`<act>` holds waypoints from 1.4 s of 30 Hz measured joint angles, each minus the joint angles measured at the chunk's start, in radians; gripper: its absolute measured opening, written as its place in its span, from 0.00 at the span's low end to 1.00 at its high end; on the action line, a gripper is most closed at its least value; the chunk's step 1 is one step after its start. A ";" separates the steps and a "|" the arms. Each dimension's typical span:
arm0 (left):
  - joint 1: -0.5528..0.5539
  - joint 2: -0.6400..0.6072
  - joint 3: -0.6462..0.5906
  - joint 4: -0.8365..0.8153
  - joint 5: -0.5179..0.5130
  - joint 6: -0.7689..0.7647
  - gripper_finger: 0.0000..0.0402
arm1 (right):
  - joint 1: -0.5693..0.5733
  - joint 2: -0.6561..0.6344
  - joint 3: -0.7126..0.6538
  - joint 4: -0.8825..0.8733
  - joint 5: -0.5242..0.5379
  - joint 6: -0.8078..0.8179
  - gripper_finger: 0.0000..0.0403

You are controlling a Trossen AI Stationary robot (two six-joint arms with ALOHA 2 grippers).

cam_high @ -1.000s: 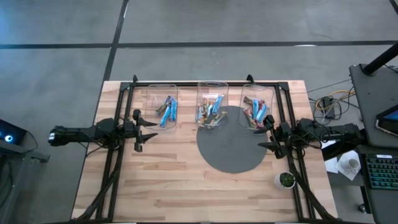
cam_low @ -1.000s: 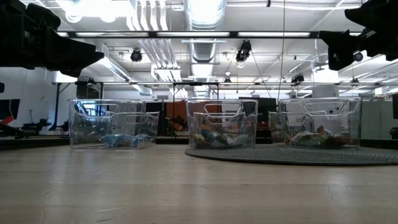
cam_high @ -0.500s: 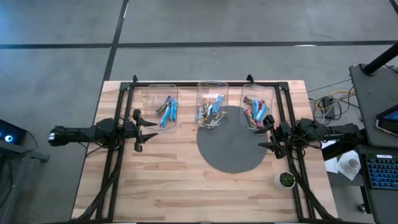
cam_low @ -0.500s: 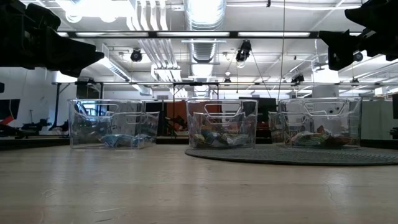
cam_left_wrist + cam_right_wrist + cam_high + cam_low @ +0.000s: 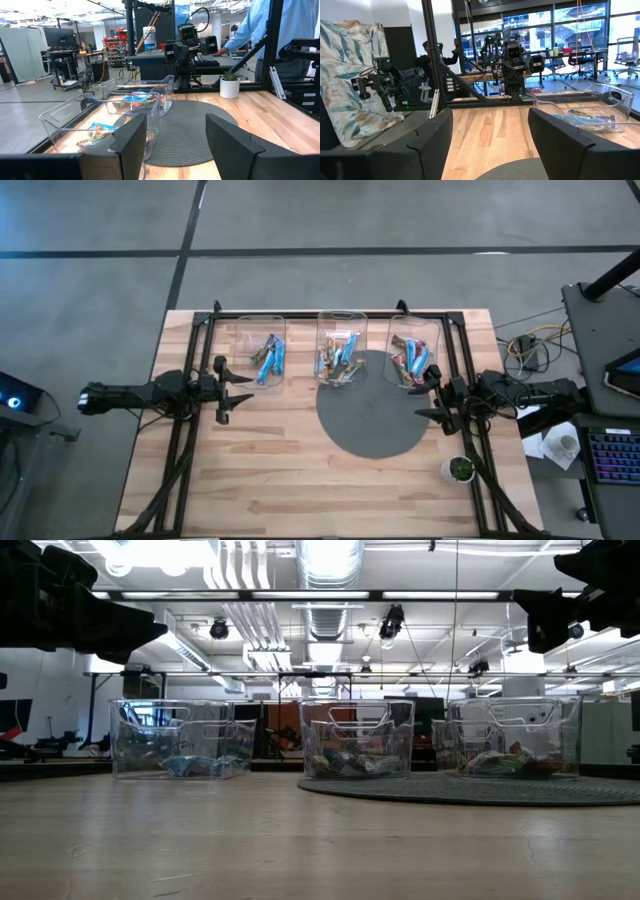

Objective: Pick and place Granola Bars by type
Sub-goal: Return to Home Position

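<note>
Wood table [image 5: 280, 480]; grey mat [image 5: 370, 425]; bars [image 5: 270, 358] in bins [image 5: 342, 314]; concrete floor [image 5: 400, 220]

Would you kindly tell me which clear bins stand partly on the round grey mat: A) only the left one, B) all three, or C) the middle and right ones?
C: the mat reaches under the middle bin and right bin; the left bin stands on bare wood.

Three clear bins [image 5: 342, 318], Granola Bars [image 5: 338, 358] inside

Wooden table [image 5: 270, 480] — three clear bins [image 5: 342, 317] abreast; round grey mat [image 5: 372, 425]; small potted plant [image 5: 459, 470]
</note>
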 joint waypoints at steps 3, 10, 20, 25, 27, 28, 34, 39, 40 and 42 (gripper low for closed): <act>0.000 0.000 0.000 0.000 0.000 0.000 0.46 | 0.000 0.000 0.000 0.000 0.000 0.000 0.61; 0.000 0.000 0.000 0.000 0.000 0.000 0.46 | 0.000 0.000 0.000 0.000 0.000 0.000 0.63; 0.000 0.000 0.000 0.000 0.000 0.000 0.46 | 0.000 0.000 0.000 0.000 0.000 0.000 0.62; 0.000 0.000 0.000 0.000 0.000 0.000 0.46 | 0.000 0.000 0.000 0.000 0.000 0.000 0.61; 0.000 0.000 0.000 0.000 0.000 0.000 0.46 | 0.000 0.000 0.000 0.000 0.000 0.000 0.61; 0.000 0.000 0.000 0.000 0.000 0.000 0.46 | 0.000 0.000 0.000 0.000 0.000 0.000 0.62; 0.000 0.000 0.000 0.000 0.000 0.000 0.46 | 0.000 0.000 0.000 0.000 0.000 0.000 0.63; 0.000 0.000 0.000 0.000 0.000 0.000 0.46 | 0.000 0.000 0.000 0.000 0.000 0.000 0.63; 0.000 0.000 0.000 0.000 0.000 0.000 0.46 | 0.000 0.000 0.000 0.000 0.000 0.000 0.63; 0.000 0.000 0.000 0.000 0.000 0.000 0.46 | 0.000 0.000 0.000 0.000 0.000 0.000 0.63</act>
